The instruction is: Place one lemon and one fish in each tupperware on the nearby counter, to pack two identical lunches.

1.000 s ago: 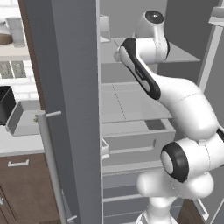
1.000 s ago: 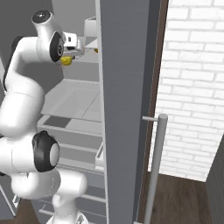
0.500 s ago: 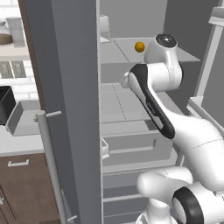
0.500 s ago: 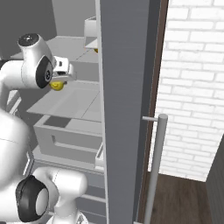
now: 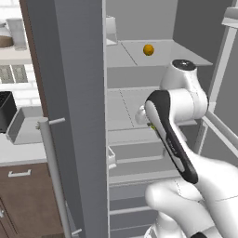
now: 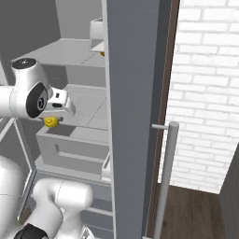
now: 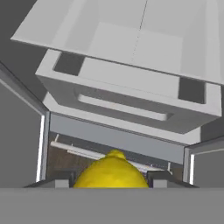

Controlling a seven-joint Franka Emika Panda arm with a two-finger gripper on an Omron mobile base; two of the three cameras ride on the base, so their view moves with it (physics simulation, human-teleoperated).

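My gripper (image 7: 112, 178) is shut on a bright yellow lemon (image 7: 112, 172), which bulges up between the two fingertips (image 7: 61, 182). In the right base view the gripper (image 6: 51, 120) hangs with that lemon (image 6: 50, 122) just above the front of a grey fridge drawer (image 6: 70, 147). A second, more orange lemon (image 5: 148, 49) lies on the fridge's top shelf. One light-grey tupperware (image 5: 22, 124) stands on the white counter (image 5: 18, 149) at the left, beyond the open door. The fish is out of view.
The open fridge door (image 5: 69, 93) with its bar handle (image 5: 52, 172) stands between the arm and the counter. A black toaster (image 5: 4, 109) sits left of the tray. Another door edge (image 6: 133, 116) and a brick wall (image 6: 205, 93) close off the right.
The arm has swung down and away from the top shelf with the yellow lemon still in its grip. The hand now sits lower, at drawer height. The orange lemon stayed on the shelf.
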